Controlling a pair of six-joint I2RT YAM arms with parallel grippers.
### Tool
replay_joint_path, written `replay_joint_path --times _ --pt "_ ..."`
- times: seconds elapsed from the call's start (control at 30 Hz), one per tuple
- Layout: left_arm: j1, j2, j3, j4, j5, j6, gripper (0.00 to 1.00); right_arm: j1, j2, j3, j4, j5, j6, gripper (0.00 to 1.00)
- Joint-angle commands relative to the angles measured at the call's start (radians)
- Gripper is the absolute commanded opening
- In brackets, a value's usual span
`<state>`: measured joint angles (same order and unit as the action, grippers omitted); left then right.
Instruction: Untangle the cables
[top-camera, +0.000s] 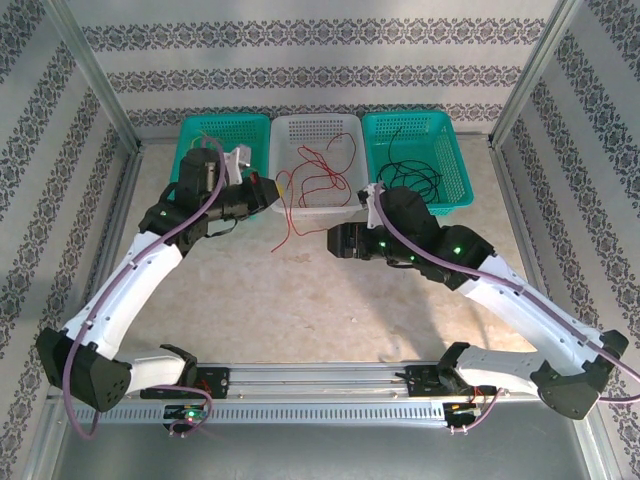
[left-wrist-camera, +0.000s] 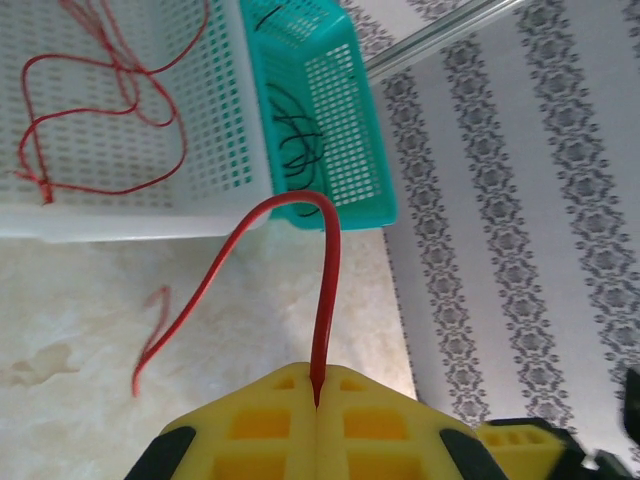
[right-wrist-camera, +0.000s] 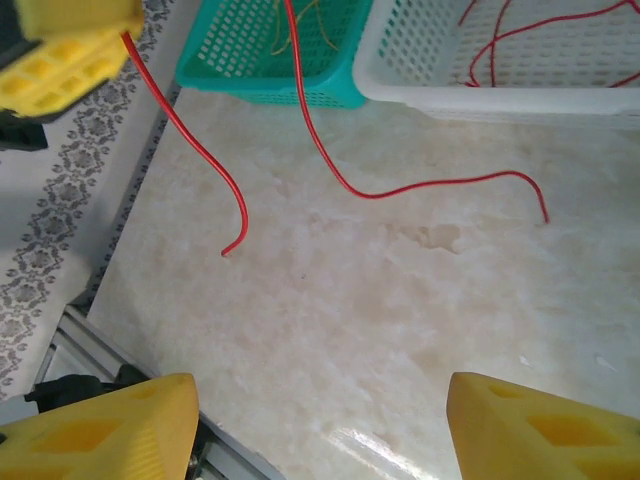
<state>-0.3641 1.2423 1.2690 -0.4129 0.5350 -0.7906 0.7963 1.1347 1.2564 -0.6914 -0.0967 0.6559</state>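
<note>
The red cable (left-wrist-camera: 322, 300) in hand rises straight out of the left claw (left-wrist-camera: 317, 398), bends over in a tight arch and drops as a loose tail in front of the white basket (top-camera: 315, 208). I cannot tell whether its tip touches the surface (top-camera: 300, 310). The left claw is clamped on it between its yellow fingertips and is held up off the surface near the basket's left front corner. The other end of the same red cable (right-wrist-camera: 430, 185) hangs in a shallow curve in front of the basket, above the surface, apart from the hanging tail. More red loops sit inside the white basket, and a black cable (left-wrist-camera: 295, 135) lies in the teal basket (left-wrist-camera: 345, 120) beside it. The right claw (right-wrist-camera: 320, 390) stands part open with nothing in it, low over the middle of the surface. Its arm reaches forward with the wrist turned across toward the left arm. From it the hanging tail lies ahead, running steeply downward, and the cable's other end crosses just in front, so the right arm looks nearer to both loose ends.
</note>
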Motion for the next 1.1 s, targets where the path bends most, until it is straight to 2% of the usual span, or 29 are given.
replay_joint_path --times 0.0,0.53,0.77,1.07 --pt "-0.015 -0.020 0.057 -0.074 0.036 -0.024 0.00 0.009 0.033 0.022 0.087 -0.005 -0.001 0.68" --pt "-0.055 0.014 0.213 -0.067 0.132 -0.090 0.00 0.018 0.165 0.084 0.220 -0.054 -0.039 0.73" --pt "-0.056 0.007 0.230 -0.007 0.169 -0.152 0.00 -0.010 0.200 0.048 0.383 -0.099 -0.023 0.75" --pt "-0.056 -0.009 0.270 -0.037 0.178 -0.160 0.00 -0.049 0.256 0.044 0.450 -0.117 0.000 0.75"
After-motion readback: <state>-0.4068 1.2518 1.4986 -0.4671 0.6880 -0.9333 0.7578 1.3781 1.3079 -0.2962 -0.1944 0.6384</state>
